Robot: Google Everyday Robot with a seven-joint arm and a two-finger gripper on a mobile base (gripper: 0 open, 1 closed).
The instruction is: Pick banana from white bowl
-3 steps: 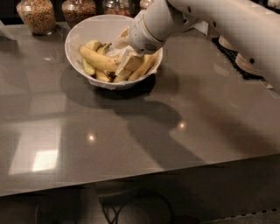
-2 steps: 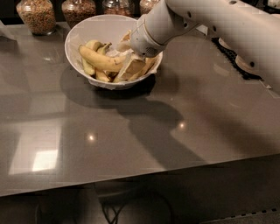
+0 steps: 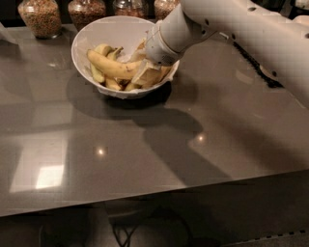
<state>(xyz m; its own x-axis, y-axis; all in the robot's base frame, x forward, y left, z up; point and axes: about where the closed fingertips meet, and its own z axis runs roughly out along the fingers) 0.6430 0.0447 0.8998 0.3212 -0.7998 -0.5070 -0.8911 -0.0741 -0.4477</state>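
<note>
The white bowl (image 3: 91,36) stands at the back of the grey table and holds several bananas. The banana (image 3: 112,68), long, yellow and gently curved, lies across the top of the pile, running from the left side toward the middle. My gripper (image 3: 143,70) is down inside the bowl at its right side, at the right end of that banana, with the white arm (image 3: 227,24) reaching in from the upper right. The arm hides the bowl's right rim and the bananas below it.
Glass jars of grain (image 3: 41,17) (image 3: 87,9) stand in a row behind the bowl along the back edge. A dark strip (image 3: 251,58) lies on the table to the right under the arm. The table's front edge (image 3: 145,195) runs across the lower part.
The wrist has shifted only slightly. The gripper stays inside the bowl at the same spot and the bananas have not visibly moved.
</note>
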